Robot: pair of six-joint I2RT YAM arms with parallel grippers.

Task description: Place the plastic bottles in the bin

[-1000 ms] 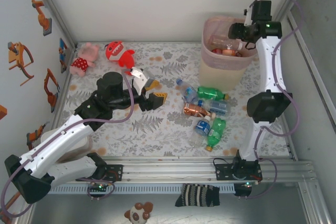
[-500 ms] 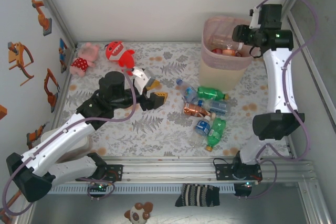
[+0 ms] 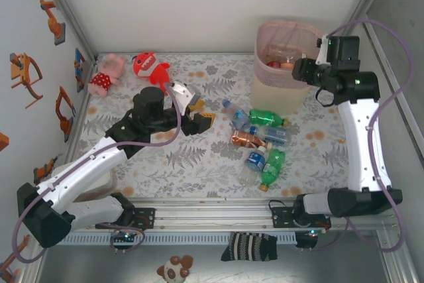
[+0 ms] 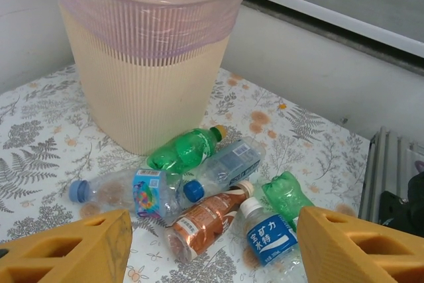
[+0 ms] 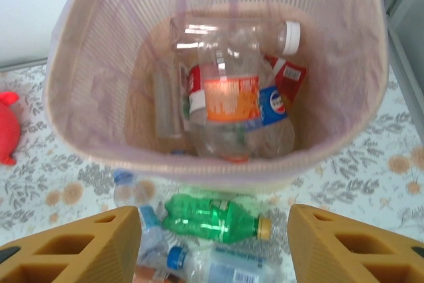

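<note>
Several plastic bottles (image 5: pixel 228 97) are already lying inside the bin (image 3: pixel 278 101), which is standing at the table's far right. About six loose bottles (image 3: pixel 260 140) are lying clustered on the floral table (image 3: pixel 199 164) just in front of it, waiting to go in. The right gripper (image 5: pixel 215 226) is hovering over the bin's mouth, fingers apart, carrying nothing. The left gripper (image 3: pixel 201 112) is facing the cluster, jaws likewise spread and empty, with nothing blocking its path. Two plush toys (image 3: pixel 129 69) are sitting close together, far left.

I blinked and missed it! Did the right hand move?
Yes. The right hand pulled back from above the bin toward its near right rim.
</note>
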